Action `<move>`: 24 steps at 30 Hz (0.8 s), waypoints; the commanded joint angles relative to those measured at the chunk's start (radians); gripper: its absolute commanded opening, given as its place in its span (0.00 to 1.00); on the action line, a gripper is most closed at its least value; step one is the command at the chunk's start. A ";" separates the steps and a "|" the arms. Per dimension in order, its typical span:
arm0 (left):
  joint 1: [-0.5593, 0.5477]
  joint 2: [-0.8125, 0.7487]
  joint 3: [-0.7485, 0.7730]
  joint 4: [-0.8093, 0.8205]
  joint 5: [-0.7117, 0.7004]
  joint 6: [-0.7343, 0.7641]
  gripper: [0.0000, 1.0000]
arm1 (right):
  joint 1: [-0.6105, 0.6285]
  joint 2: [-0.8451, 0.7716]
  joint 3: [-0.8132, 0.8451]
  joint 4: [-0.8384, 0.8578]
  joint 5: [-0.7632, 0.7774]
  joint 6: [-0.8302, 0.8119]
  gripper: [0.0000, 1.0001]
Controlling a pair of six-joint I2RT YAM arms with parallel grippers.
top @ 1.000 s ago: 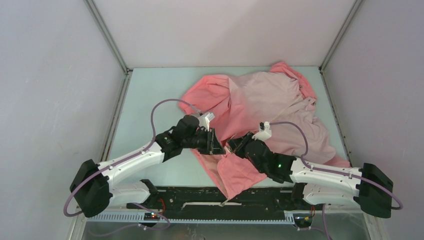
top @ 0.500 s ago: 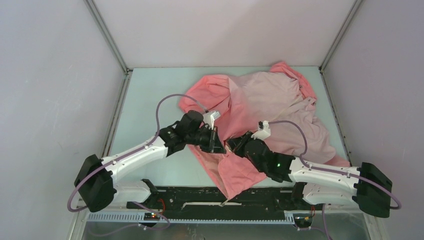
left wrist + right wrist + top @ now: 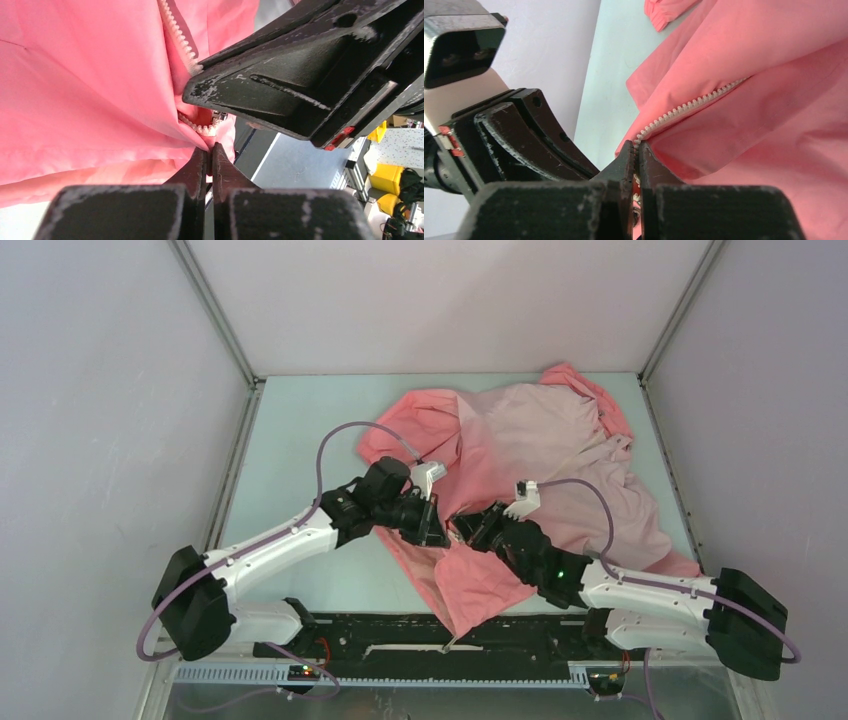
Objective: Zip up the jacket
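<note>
The jacket (image 3: 540,440) lies crumpled on the table, coral pink at the near side and pale pink farther back. Both grippers meet at its near front edge. My left gripper (image 3: 437,532) is shut on a fold of coral fabric just below the zipper teeth (image 3: 200,129), as the left wrist view (image 3: 210,150) shows. My right gripper (image 3: 462,531) is shut on the zipper's white teeth (image 3: 684,106); the right wrist view (image 3: 636,149) shows the teeth running in between its fingers. The two grippers nearly touch each other.
The pale green table (image 3: 300,440) is walled by grey panels on three sides. A black rail (image 3: 430,635) with the arm bases runs along the near edge. The jacket's near flap (image 3: 470,590) hangs toward that rail.
The left arm has turned its gripper a little on the spot, close against the right gripper. The right gripper has barely moved, with the jacket edge in it.
</note>
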 commanded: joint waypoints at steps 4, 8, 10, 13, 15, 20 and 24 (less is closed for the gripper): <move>-0.015 0.024 0.076 -0.084 0.066 0.089 0.00 | -0.044 -0.041 0.008 0.197 -0.052 -0.071 0.00; -0.020 0.034 0.095 -0.124 0.099 0.123 0.00 | -0.055 -0.006 0.008 0.219 -0.090 -0.043 0.00; -0.020 0.036 0.096 -0.138 0.109 0.140 0.00 | -0.056 0.007 0.011 0.235 -0.105 -0.051 0.00; -0.018 0.028 0.080 -0.106 0.129 0.134 0.00 | -0.055 0.017 0.023 0.192 -0.104 -0.031 0.00; -0.022 0.027 0.061 -0.075 0.139 0.121 0.00 | -0.056 0.017 0.023 0.167 -0.103 0.004 0.00; -0.022 0.027 0.049 -0.108 0.094 0.149 0.00 | -0.057 0.013 0.021 0.157 -0.114 0.019 0.00; -0.020 0.031 0.051 -0.129 0.059 0.167 0.00 | -0.055 0.011 0.026 0.143 -0.128 -0.002 0.00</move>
